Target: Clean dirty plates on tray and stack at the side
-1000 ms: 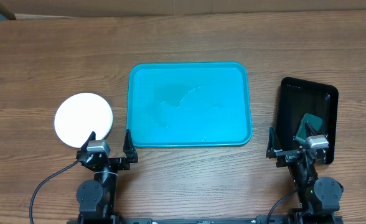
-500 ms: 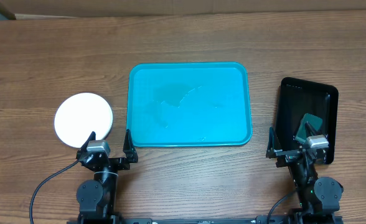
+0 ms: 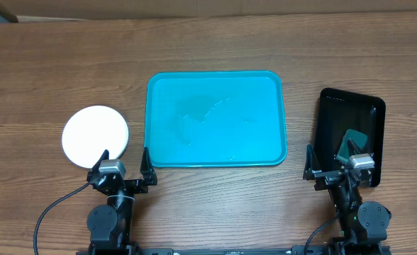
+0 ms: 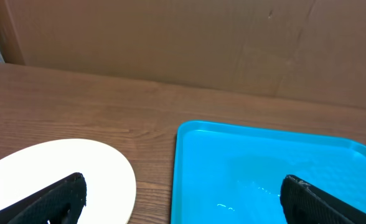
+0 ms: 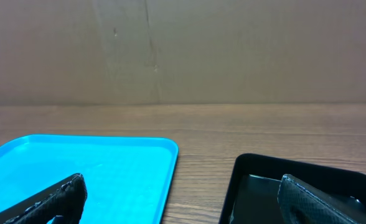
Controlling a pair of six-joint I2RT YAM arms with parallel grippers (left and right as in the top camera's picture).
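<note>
Idling with both jaws spread empty, you are seemingly finishing: a round white plate (image 3: 95, 136) sitting at nine o'clock of the bare turquoise rectangular plastic tray (image 3: 215, 119); nothing needs grasping.

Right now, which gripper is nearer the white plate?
Left. The left gripper hangs open at the near edge of the white plate. The right gripper sits far across, past the turquoise tray, by the black tray.
</note>
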